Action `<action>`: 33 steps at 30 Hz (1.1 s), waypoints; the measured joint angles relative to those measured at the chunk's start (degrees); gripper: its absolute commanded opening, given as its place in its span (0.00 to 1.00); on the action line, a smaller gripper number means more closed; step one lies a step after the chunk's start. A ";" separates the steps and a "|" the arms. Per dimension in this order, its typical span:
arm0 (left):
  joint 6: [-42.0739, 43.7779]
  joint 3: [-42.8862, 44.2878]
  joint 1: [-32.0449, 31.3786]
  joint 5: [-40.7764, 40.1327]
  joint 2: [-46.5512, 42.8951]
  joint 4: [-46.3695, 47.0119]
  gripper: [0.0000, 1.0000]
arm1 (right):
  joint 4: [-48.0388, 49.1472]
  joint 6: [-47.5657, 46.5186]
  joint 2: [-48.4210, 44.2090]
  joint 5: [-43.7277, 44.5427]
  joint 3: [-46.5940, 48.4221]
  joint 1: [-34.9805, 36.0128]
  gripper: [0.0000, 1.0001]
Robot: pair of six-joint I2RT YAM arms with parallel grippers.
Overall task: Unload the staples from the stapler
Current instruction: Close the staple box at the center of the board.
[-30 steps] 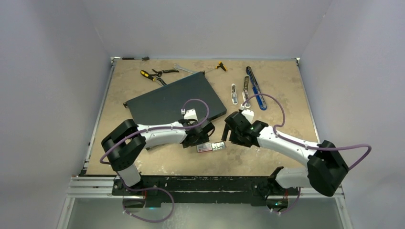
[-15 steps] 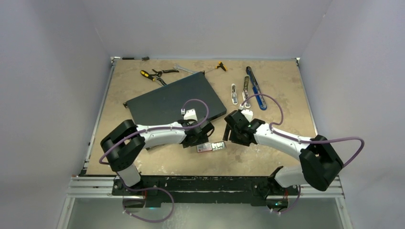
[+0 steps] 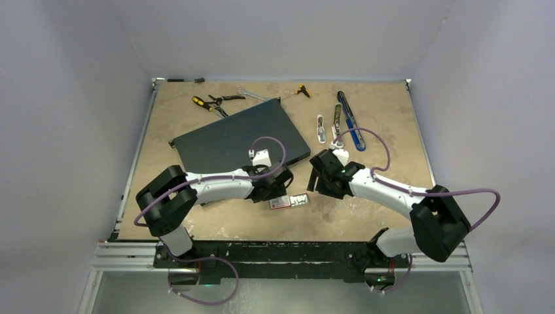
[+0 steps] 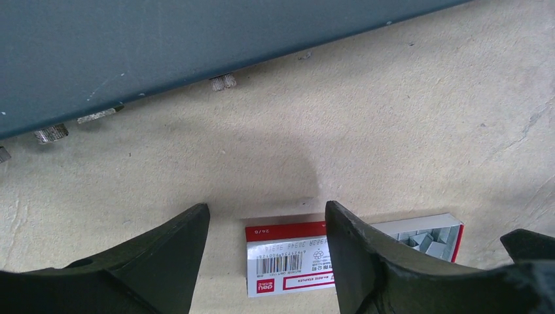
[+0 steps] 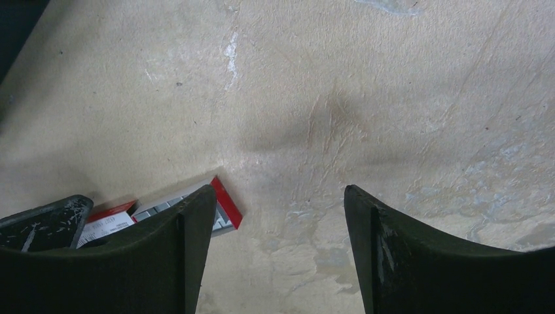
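Short silver-grey knurled screws stick out from the edge of the dark board (image 4: 131,46), with more to the left (image 4: 51,133). Grey staple blocks fill the open tray (image 4: 425,234) of the red-and-white box (image 4: 288,252). My left gripper (image 4: 266,209) is open and empty just above the box (image 3: 280,202). My right gripper (image 5: 280,191) is open and empty over bare table to the right of the box (image 5: 222,203). In the top view the left gripper (image 3: 278,190) and the right gripper (image 3: 315,184) flank the box. A long blue tool (image 3: 350,121), perhaps the stapler, lies at the back right.
The dark board (image 3: 235,134) lies in the middle of the table. Pliers (image 3: 209,103), a wrench (image 3: 252,95) and a small yellow-handled tool (image 3: 302,89) lie along the back. Two narrow silver pieces (image 3: 321,128) (image 3: 337,121) lie beside the blue tool. Grey walls enclose the table.
The right arm's elbow has swung in toward the middle and its gripper has shifted slightly toward the back. The left arm has hardly moved. Both grippers stay open.
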 measured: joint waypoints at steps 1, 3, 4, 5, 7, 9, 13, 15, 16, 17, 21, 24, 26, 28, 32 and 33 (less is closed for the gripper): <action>0.00 -0.15 -0.02 0.02 -0.09 0.09 0.63 | -0.02 -0.02 0.00 0.00 0.00 -0.04 0.74; 0.00 -0.44 -0.02 0.04 -0.31 0.33 0.63 | -0.02 -0.17 0.00 0.00 -0.02 -0.07 0.74; 0.02 -0.46 -0.02 0.04 -0.33 0.37 0.63 | 0.00 -0.22 0.00 0.02 -0.02 -0.09 0.74; 0.04 -0.46 -0.04 0.04 -0.33 0.37 0.62 | -0.02 -0.31 0.00 0.02 -0.02 -0.11 0.74; 0.42 -0.46 -0.15 0.02 -0.33 0.35 0.62 | 0.00 -0.35 0.00 0.02 -0.02 -0.28 0.74; 0.83 -0.46 -0.39 0.07 -0.33 0.31 0.62 | 0.00 -0.37 0.00 0.04 -0.11 -0.35 0.74; 1.36 -0.44 -0.81 0.07 -0.33 0.11 0.62 | 0.00 -0.37 -0.04 0.02 -0.50 -0.35 0.74; 1.42 -0.42 -0.96 0.07 -0.26 0.00 0.62 | -0.02 -0.39 -0.07 0.02 -0.76 -0.37 0.74; 1.46 -0.35 -1.01 0.07 -0.22 -0.09 0.62 | -0.02 -0.39 -0.07 0.02 -0.85 -0.35 0.74; 1.51 -0.33 -1.05 0.07 -0.20 -0.13 0.62 | -0.04 -0.39 -0.07 0.02 -0.87 -0.37 0.74; 1.53 -0.24 -1.14 0.04 -0.11 -0.24 0.62 | -0.04 -0.42 -0.15 0.02 -0.94 -0.48 0.74; 1.57 0.09 -1.22 0.02 0.20 -0.55 0.62 | -0.04 -0.46 -0.24 0.02 -0.96 -0.66 0.74; 1.95 0.28 -1.38 -0.13 0.35 -0.72 0.62 | -0.04 -0.55 -0.46 0.04 -0.96 -0.72 0.74; 2.34 0.42 -1.53 -0.15 0.48 -0.76 0.62 | -0.02 -0.61 -0.55 0.04 -0.96 -0.72 0.74; 2.86 0.63 -1.79 -0.24 0.70 -0.92 0.62 | -0.02 -0.81 -0.55 0.02 -0.96 -0.74 0.74; 2.91 0.66 -1.86 -0.31 0.76 -0.94 0.62 | -0.02 -0.81 -0.55 0.02 -0.98 -0.74 0.74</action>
